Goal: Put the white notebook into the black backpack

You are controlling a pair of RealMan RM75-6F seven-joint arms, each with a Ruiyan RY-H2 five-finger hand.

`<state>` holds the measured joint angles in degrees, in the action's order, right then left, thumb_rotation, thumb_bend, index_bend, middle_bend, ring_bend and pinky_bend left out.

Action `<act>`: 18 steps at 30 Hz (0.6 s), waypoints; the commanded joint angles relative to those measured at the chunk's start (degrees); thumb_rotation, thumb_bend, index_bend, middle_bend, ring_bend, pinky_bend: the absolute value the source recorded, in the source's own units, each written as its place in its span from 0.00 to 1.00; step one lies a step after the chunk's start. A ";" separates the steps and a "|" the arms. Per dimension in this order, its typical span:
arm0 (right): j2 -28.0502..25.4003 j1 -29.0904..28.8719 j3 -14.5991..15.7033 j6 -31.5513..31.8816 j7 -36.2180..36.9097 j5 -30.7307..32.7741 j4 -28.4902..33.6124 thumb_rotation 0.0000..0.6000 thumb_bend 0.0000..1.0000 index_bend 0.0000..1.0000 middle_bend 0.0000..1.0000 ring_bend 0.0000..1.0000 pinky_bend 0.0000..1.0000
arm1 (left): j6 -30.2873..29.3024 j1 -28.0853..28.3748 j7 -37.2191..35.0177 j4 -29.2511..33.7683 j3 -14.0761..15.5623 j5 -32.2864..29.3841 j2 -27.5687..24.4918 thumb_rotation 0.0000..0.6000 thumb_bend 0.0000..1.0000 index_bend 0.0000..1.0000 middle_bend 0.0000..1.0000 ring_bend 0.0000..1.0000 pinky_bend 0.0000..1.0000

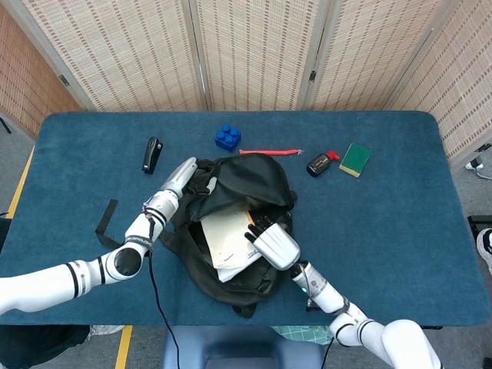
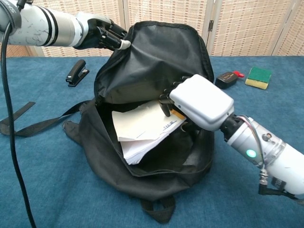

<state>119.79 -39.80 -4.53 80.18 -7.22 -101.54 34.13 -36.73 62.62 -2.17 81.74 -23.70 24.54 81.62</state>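
The black backpack [image 1: 254, 184] [image 2: 156, 57] lies mid-table with its mouth open toward me. The white notebook [image 1: 224, 240] [image 2: 142, 126] sits partly inside the opening, its pages fanning toward the front. My right hand [image 1: 270, 243] [image 2: 199, 102] grips the notebook's right edge, reaching into the bag. My left hand [image 1: 178, 178] [image 2: 105, 37] holds the backpack's upper flap by its top edge and keeps it lifted.
A black stapler [image 1: 152, 154] [image 2: 76, 72] lies at the left. A blue brick [image 1: 227, 137], a red pen [image 1: 270, 151], a black-and-red device [image 1: 318, 164] [image 2: 226, 78] and a green sponge [image 1: 354, 159] [image 2: 258, 76] lie behind the bag. A loose strap [image 2: 28, 124] trails left.
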 commanded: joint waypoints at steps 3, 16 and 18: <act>2.35 -1.80 -1.09 -1.66 -3.66 1.62 -2.26 1.00 0.43 0.90 0.52 0.42 0.34 | -0.05 0.08 -0.22 0.52 0.40 0.09 -0.38 1.00 0.62 0.57 0.35 0.27 0.05; -3.39 1.31 -1.40 -5.35 -11.63 6.92 12.18 1.00 0.38 0.09 0.13 0.15 0.16 | 0.25 0.24 -0.84 1.60 1.56 -0.43 -1.71 1.00 0.62 0.54 0.33 0.26 0.04; -5.51 2.21 -1.50 -6.14 -12.18 8.14 16.82 1.00 0.29 0.02 0.09 0.13 0.15 | 0.44 0.35 -0.85 1.64 1.83 -0.63 -1.85 1.00 0.62 0.53 0.32 0.26 0.03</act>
<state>117.50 -39.24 -5.78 75.38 -17.85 -95.51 45.11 -36.31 62.95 -3.01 83.37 -21.88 23.93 79.80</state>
